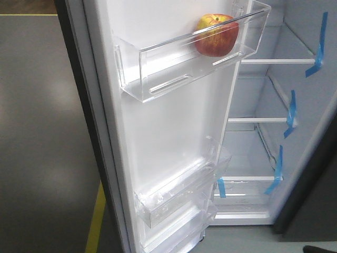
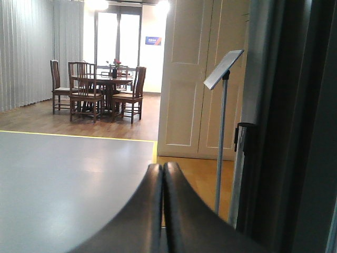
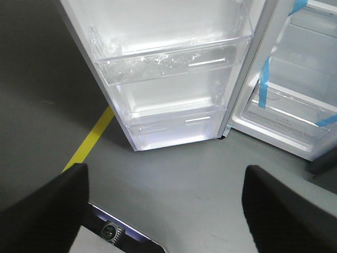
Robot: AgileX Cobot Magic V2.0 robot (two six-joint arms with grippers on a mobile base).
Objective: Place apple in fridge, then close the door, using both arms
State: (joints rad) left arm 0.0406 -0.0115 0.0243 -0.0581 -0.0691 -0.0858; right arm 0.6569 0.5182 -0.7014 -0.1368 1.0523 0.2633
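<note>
Plainly, the apple [image 1: 216, 35] sits in the top clear bin [image 1: 158, 68] of the door [image 1: 174, 126] — toward one o'clock in the front view, at the bin's right end, its yellow stem patch up. The door stands open with its white inside showing. The fridge [image 1: 263, 142] cavity lies at its three o'clock, with white shelves [image 1: 274, 61] marked by strips of blue tape [image 1: 317, 47].

From the right wrist camera, two lower bins [image 3: 174, 58] fill twelve o'clock. The right pincer [image 3: 166, 174] is released, its fingers [image 3: 47, 211] spread wide over the grey floor [image 3: 179, 168], grasping nothing. The left pincer [image 2: 162, 176] is clenched — fingers pressed together, nothing between them — and faces a room with a dining table [image 2: 102, 79] at ten o'clock. A yellow line [image 1: 96, 221] crosses the floor at seven o'clock of the front view.
</note>
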